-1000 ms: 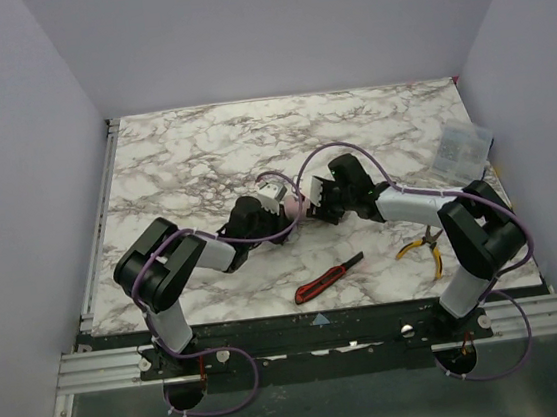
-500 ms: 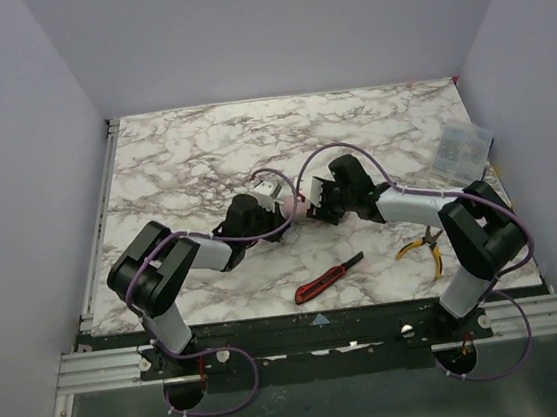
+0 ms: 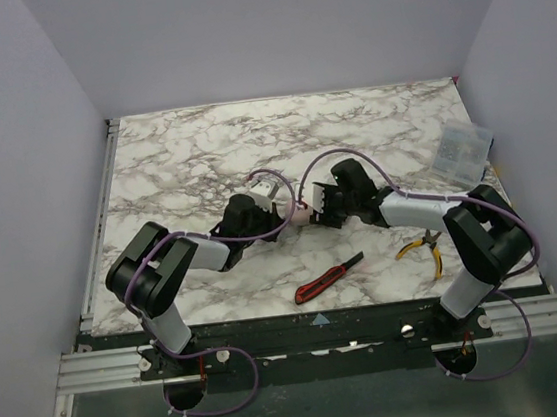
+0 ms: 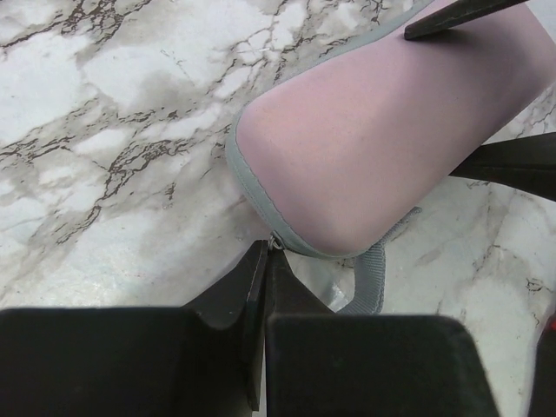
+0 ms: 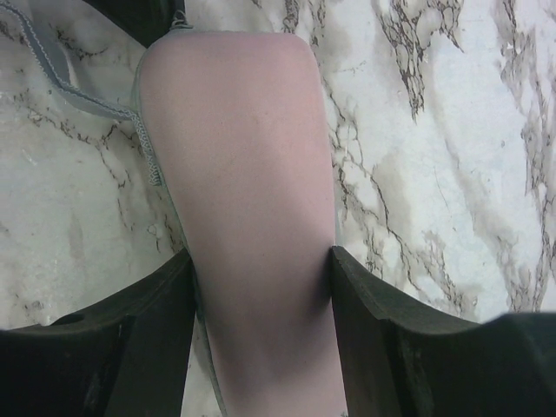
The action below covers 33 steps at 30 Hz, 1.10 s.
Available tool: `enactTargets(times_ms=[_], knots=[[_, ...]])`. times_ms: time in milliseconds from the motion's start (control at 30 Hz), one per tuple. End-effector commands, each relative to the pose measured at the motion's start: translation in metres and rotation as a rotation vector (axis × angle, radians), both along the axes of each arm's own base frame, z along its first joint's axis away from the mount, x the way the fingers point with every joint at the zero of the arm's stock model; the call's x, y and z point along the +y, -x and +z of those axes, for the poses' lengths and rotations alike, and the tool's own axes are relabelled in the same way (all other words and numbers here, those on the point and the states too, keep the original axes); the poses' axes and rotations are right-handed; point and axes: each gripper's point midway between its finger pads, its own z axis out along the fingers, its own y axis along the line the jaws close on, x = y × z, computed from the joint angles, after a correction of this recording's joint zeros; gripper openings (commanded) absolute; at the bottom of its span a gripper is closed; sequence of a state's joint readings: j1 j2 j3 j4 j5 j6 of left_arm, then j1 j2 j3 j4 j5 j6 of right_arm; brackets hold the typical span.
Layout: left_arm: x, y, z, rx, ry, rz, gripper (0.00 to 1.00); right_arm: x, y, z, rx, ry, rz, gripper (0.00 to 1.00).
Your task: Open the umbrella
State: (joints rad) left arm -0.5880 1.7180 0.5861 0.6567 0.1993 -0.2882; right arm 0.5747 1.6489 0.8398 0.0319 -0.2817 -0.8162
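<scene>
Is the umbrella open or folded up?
Folded. The umbrella is a tight pink bundle, no canopy or ribs spread, held in the right gripper.

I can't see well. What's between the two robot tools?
The umbrella lies between the left tool and the right tool, clearest in the top view.

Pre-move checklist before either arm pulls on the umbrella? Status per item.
1. Right gripper clamped on the umbrella: ok, both fingers press its sides.
2. Left gripper has a hold: ok, jaws closed on a small tab at the umbrella's grey trim.
3. Canopy released: not ok, the umbrella is fully folded.
4. Grey strap free of the left fingers: cannot tell, it runs behind one finger.
5. Utility knife and pliers out of the way: ok, both lie nearer the bases, apart from the grippers.
</scene>
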Motion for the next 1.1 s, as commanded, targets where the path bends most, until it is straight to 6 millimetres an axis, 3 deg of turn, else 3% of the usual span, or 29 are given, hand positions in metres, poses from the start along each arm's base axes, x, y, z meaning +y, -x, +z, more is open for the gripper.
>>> enactTargets(times_ms=[0,300,600,633,667,700,767,900,1067], knots=[[0.011,-0.016,0.019,-0.088,0.008,0.039,0.00,-0.034,0.070,-0.055,0.250,0.159,0.097,0.53],[0.007,-0.016,0.019,-0.095,-0.001,-0.022,0.00,-0.033,0.092,-0.058,0.189,0.194,0.391,0.54],[0.010,-0.020,0.020,-0.073,-0.001,-0.010,0.02,-0.025,0.084,-0.058,0.173,0.211,0.457,0.57],[0.011,-0.018,0.021,-0.063,0.014,-0.020,0.15,-0.025,0.082,-0.058,0.171,0.212,0.454,0.62],[0.014,-0.017,0.025,-0.056,0.036,-0.025,0.38,-0.025,0.081,-0.057,0.170,0.214,0.451,0.69],[0.017,-0.014,0.026,-0.047,0.050,-0.034,0.50,-0.025,0.079,-0.056,0.167,0.212,0.445,0.77],[0.024,-0.009,0.035,-0.051,0.075,-0.048,0.62,-0.023,0.075,-0.049,0.158,0.191,0.432,0.88],[0.036,-0.001,0.054,-0.060,0.111,-0.083,0.74,-0.015,0.064,-0.018,0.120,0.105,0.372,0.97],[0.027,-0.001,0.076,-0.083,0.115,-0.151,0.74,-0.018,0.057,0.029,0.130,-0.002,0.205,1.00]])
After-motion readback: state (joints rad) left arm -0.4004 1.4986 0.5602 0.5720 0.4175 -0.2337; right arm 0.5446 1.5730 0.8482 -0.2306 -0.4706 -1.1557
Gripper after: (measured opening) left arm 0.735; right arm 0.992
